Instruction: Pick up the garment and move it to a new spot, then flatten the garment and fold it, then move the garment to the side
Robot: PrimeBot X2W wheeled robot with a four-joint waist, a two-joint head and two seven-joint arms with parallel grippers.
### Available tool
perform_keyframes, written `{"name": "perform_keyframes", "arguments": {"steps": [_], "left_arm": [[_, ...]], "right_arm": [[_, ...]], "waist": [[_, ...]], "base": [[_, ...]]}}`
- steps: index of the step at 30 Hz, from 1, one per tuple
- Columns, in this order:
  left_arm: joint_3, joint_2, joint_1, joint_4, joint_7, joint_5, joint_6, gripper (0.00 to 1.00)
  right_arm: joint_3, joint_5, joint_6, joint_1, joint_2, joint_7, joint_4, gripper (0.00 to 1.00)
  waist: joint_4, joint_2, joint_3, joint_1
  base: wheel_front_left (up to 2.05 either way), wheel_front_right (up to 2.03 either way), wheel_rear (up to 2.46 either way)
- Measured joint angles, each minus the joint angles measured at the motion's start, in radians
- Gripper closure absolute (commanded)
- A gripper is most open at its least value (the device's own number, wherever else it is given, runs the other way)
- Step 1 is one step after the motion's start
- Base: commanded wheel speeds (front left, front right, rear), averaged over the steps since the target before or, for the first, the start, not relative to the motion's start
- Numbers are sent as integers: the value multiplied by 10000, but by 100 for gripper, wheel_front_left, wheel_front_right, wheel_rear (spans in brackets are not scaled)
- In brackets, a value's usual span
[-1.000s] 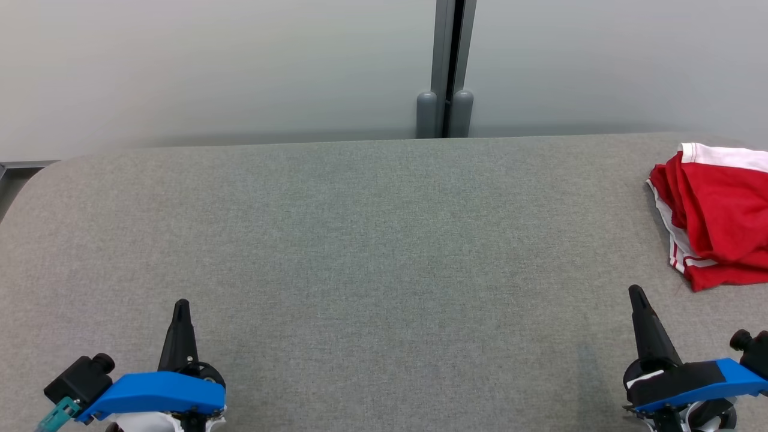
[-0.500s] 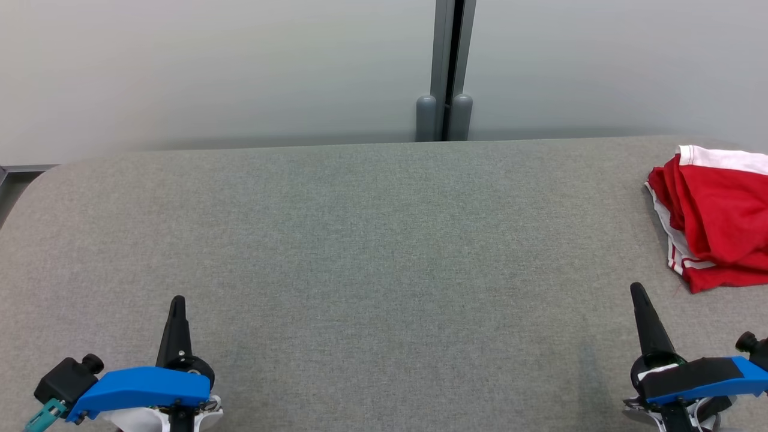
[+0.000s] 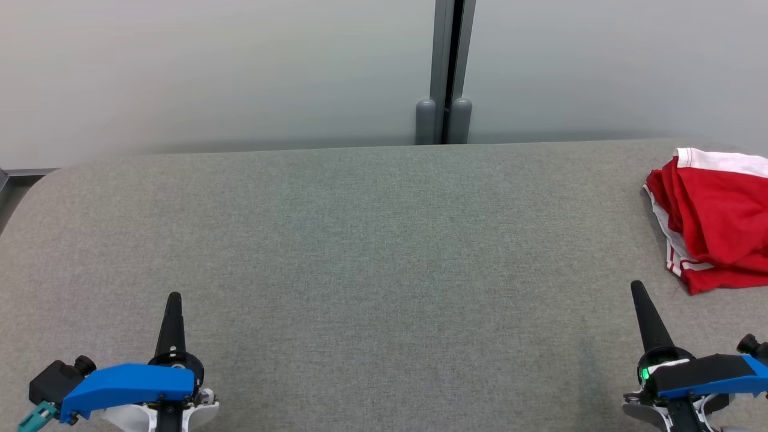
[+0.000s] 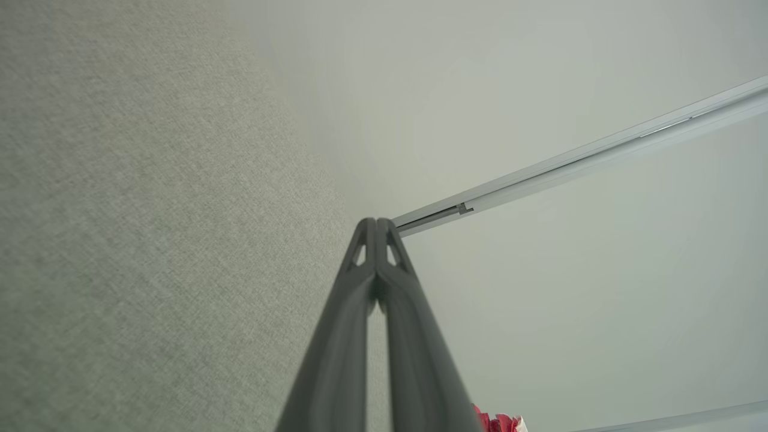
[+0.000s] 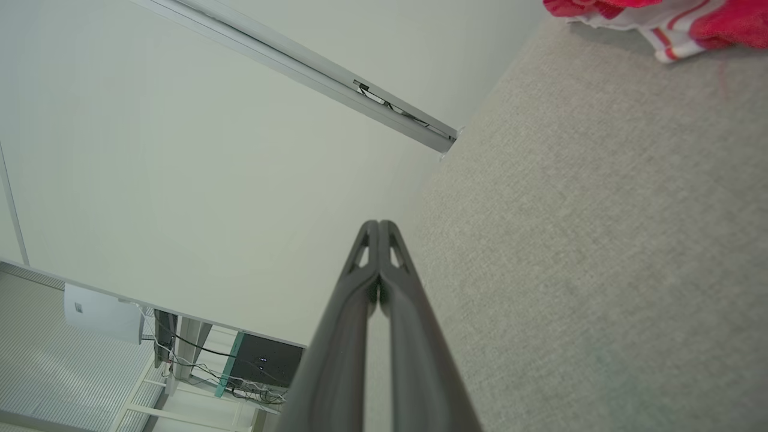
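The garment [image 3: 717, 219] is red with white trim and stripes, lying folded in a heap at the far right of the grey table [image 3: 372, 240]; its right part runs past the picture's edge. A strip of it shows as the garment [image 5: 654, 21] in the right wrist view's top right corner, and a red scrap of the garment [image 4: 495, 422] at the left wrist view's bottom edge. My right gripper [image 3: 635, 287] hovers shut below and left of the garment, apart from it. My left gripper [image 3: 174, 298] is shut at the lower left, far from it. In the wrist views the left gripper [image 4: 376, 223] and the right gripper [image 5: 378, 225] have tips pressed together, holding nothing.
Behind the table's far edge stands a pale wall with a grey vertical post [image 3: 445, 72] near the middle. The table's far left corner [image 3: 42, 180] is rounded. In the right wrist view a desk with cables [image 5: 228, 372] shows beyond the table.
Both grippers have stayed about where they were near the bottom of the head view. The whole picture has slid down slightly, so the camera moved. The garment lies as before.
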Motion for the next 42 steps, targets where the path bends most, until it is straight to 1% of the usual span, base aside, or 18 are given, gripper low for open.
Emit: {"name": "perform_keyframes", "arguments": {"steps": [22,42], "left_arm": [[282,-21,-121,-50,510,-1998,-105,100],[456,-35,-221,-96,894,-3555,-182,100]], "right_arm": [[-56,2111,0,-109,2,295,173,100],[-100,3701,-2,-280,2,541,332,100]], "waist": [[-10,0,-131,0],[-18,0,-250,-2]], "base": [[0,0,0],[0,0,0]]}}
